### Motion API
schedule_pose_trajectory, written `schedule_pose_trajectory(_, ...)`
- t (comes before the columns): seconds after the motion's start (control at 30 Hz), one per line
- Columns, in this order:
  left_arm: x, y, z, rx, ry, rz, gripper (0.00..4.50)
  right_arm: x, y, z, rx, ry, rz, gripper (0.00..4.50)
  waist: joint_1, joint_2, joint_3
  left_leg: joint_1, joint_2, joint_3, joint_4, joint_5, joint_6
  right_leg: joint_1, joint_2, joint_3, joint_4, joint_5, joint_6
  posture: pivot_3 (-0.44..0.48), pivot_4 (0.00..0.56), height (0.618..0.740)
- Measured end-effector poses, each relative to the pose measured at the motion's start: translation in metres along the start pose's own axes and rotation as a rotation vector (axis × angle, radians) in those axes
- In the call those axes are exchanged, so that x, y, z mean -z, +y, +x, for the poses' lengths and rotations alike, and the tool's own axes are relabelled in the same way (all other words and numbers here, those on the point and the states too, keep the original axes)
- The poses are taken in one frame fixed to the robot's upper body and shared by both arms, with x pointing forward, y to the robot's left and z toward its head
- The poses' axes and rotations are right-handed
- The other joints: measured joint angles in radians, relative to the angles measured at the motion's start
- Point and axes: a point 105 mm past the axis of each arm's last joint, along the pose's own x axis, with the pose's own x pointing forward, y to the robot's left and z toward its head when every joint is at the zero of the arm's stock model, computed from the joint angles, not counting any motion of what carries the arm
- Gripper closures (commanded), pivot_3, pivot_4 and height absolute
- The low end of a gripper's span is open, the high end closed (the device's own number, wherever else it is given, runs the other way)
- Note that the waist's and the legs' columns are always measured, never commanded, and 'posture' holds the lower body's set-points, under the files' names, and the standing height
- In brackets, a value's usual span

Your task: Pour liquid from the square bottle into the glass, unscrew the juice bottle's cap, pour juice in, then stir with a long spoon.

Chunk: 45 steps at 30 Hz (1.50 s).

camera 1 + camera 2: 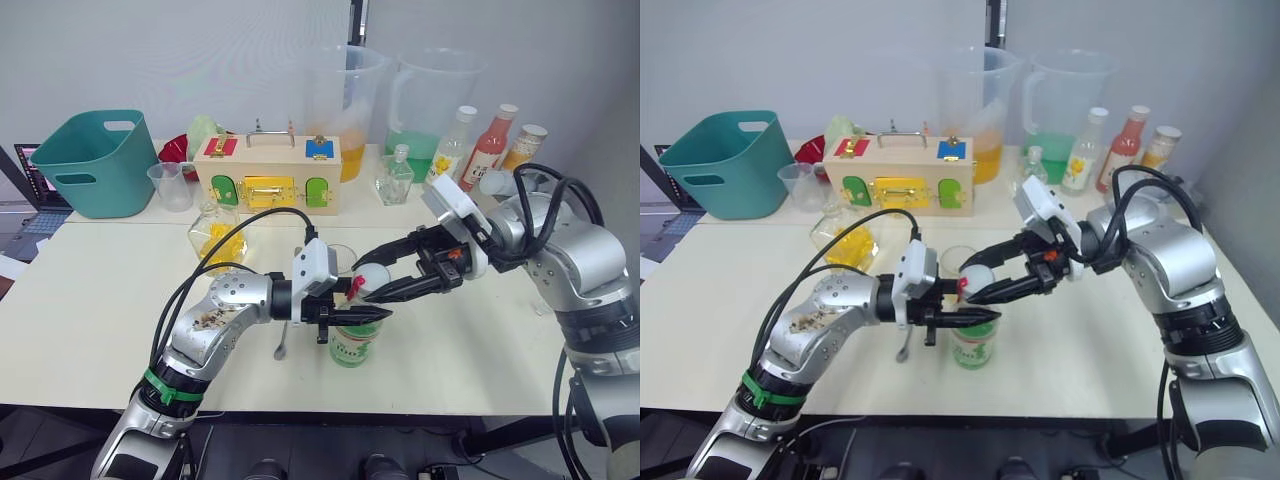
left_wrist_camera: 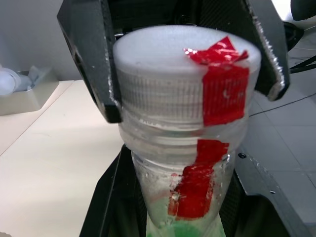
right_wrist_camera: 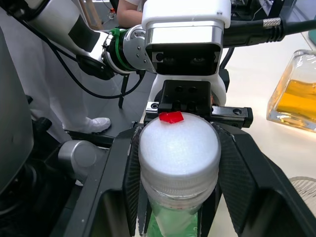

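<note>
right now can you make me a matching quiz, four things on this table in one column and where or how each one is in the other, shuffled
Things:
1. cap
2. juice bottle
3. square bottle
4. long spoon

States:
A. lying flat on the table under the left arm
B. held by the left tool
C. standing in front of the wooden box
D. between the right tool's fingers

Pairs: 1-D, 2-B, 3-C, 4-A
</note>
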Motion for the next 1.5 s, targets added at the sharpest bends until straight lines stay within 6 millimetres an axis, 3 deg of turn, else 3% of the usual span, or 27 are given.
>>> schedule_pose_trajectory(0.1,0.001,0.0,0.0,-0.001,-0.001,-0.002,3.21,-0.013,-0.003,-0.008,0.05,-0.013,-0.05,2.82,0.0,0.0,0.0,0.001,0.0,0.0,0.0,0.0,0.0,0.001,0.0,0.0,0.0,0.0,0.0,0.0,0.15,0.731)
schedule_pose_trajectory(0.43,0.001,0.001,0.001,-0.001,-0.007,-0.006,3.21,-0.014,-0.008,-0.016,0.142,-0.027,-0.048,2.82,0.0,0.0,0.0,0.0,0.0,0.0,0.0,0.0,0.0,0.001,0.0,0.0,0.0,0.0,0.0,0.0,0.15,0.731)
schedule_pose_trajectory(0.7,0.001,0.001,0.001,0.002,-0.009,-0.006,3.21,-0.017,-0.024,-0.074,0.507,-0.073,-0.013,2.82,0.001,0.0,0.0,0.001,0.0,0.0,0.0,0.0,0.0,0.001,0.0,0.0,0.0,0.0,0.0,0.0,0.15,0.731)
schedule_pose_trajectory(0.77,0.001,0.001,0.002,0.007,-0.012,-0.008,3.21,-0.009,-0.028,-0.097,0.661,-0.1,0.022,2.82,0.003,0.0,0.0,0.0,0.0,0.0,0.0,0.0,0.0,0.001,0.0,0.0,0.0,0.0,0.0,0.0,0.15,0.731)
schedule_pose_trajectory(0.83,0.001,0.0,0.003,0.012,-0.018,-0.01,3.21,0.012,-0.026,-0.121,0.81,-0.11,0.086,2.82,0.009,-0.001,0.0,0.0,-0.001,0.0,0.0,0.0,0.0,0.001,-0.001,0.0,-0.001,0.0,0.0,0.0,0.15,0.731)
schedule_pose_trajectory(0.93,0.001,0.002,0.003,0.01,-0.021,-0.012,3.21,0.045,-0.023,-0.141,0.991,-0.1,0.193,2.82,0.005,0.0,0.0,0.0,-0.001,0.001,0.0,0.0,0.0,0.001,-0.001,0.001,0.0,0.0,0.0,0.0,0.15,0.731)
schedule_pose_trajectory(1.13,0.002,0.002,0.004,0.015,-0.024,-0.017,3.21,0.091,-0.029,-0.172,1.419,-0.095,0.331,2.82,0.0,0.002,-0.002,0.001,-0.001,0.001,0.0,0.0,0.0,0.002,-0.001,0.001,0.001,0.0,0.0,0.0,0.15,0.731)
schedule_pose_trajectory(1.5,0.002,0.003,0.004,0.016,-0.023,-0.017,3.21,0.166,-0.031,-0.176,1.657,0.015,0.486,2.82,0.001,0.003,-0.002,0.001,-0.001,0.001,0.0,0.0,0.0,0.002,-0.001,0.001,-0.001,0.0,0.001,0.0,0.15,0.731)
